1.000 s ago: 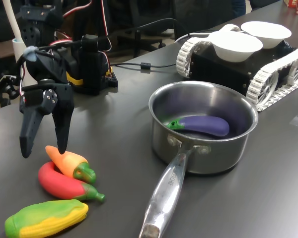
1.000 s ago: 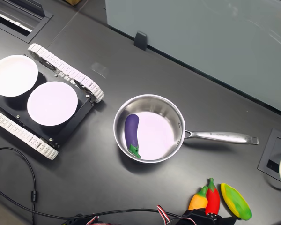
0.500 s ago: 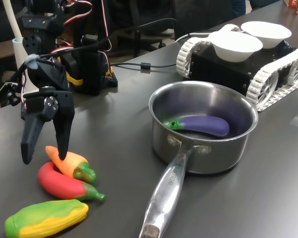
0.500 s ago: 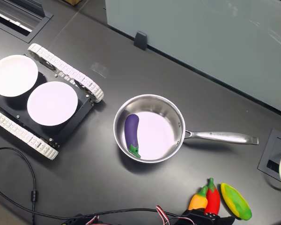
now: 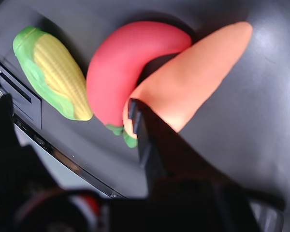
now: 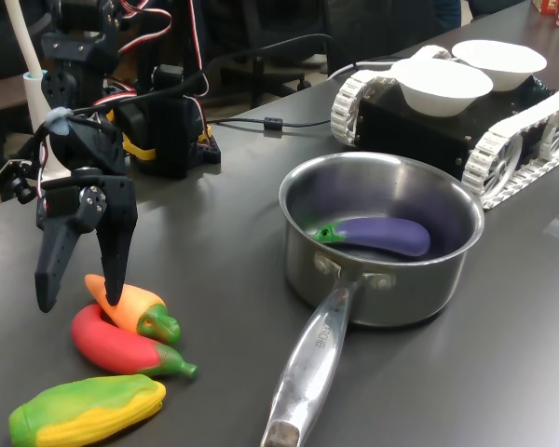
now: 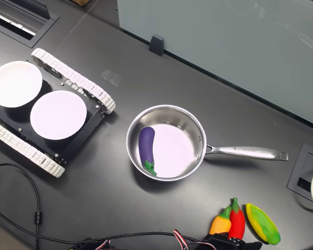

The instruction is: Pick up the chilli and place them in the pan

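The chilli (image 6: 114, 345), red and curved with a green stem, lies on the dark table between an orange carrot-like toy (image 6: 132, 305) and a corn toy (image 6: 86, 410). My gripper (image 6: 78, 301) hangs open just above the chilli's blunt end, and one fingertip is close to the orange toy's tip. In the wrist view the chilli (image 5: 125, 63) curves around the orange toy (image 5: 193, 82), with one dark finger (image 5: 147, 140) in front. The steel pan (image 6: 391, 298) stands at the first exterior view's right and holds a purple eggplant (image 6: 384, 235). The second exterior view shows the pan (image 7: 180, 156) and the chilli (image 7: 236, 221).
The pan's long handle (image 6: 309, 368) points toward the table's front edge, close to the toys. A tracked black vehicle (image 6: 429, 121) carrying two white bowls (image 6: 443, 86) stands behind the pan. The arm's base (image 6: 168, 121) and cables sit at the back left.
The open gripper has sunk a little toward the chilli and the orange toy. The toys and the pan have not moved.
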Controlling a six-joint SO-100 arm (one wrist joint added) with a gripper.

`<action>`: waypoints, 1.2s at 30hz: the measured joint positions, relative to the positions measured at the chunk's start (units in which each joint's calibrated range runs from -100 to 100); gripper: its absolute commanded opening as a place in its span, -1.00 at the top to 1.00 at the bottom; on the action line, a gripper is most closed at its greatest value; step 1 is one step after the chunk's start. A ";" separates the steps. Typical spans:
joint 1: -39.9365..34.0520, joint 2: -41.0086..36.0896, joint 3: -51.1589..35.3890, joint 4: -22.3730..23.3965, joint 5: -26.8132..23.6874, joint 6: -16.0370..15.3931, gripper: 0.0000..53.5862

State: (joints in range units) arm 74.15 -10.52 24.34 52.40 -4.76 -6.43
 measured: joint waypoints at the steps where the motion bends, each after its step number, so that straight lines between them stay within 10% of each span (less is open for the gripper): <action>1: 0.11 0.00 0.00 0.00 -0.05 0.00 -0.31; 36: 5.06 14.06 -22.71 16.32 3.08 -4.41 -0.25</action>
State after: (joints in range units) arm 79.21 3.54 1.63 68.72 -1.68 -10.84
